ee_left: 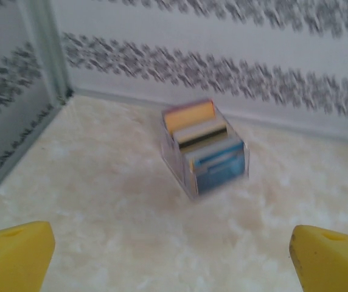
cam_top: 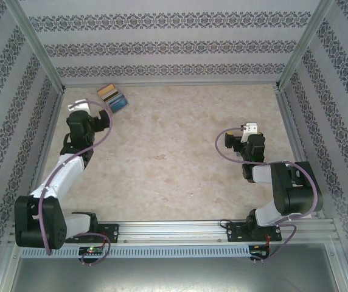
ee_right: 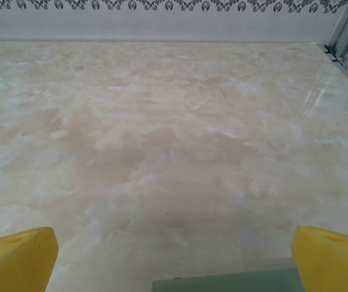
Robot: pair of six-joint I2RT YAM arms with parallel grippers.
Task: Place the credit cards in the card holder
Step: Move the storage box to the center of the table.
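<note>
Left wrist: credit cards (ee_left: 205,146) stand ahead of the spread left pincer (ee_left: 173,258).

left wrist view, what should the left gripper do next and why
Probably ease the left gripper forward toward the clear stand. Its jaws are wide open and empty, and the credit cards sit upright in the stand straight ahead, apart from the gripper.

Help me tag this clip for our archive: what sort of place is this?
Probably a lab test cell for robots, not a home or shop: a marble-look tabletop boxed in by patterned wall panels on aluminium posts, with a left arm and right arm bolted to a rail at its near edge.
</note>
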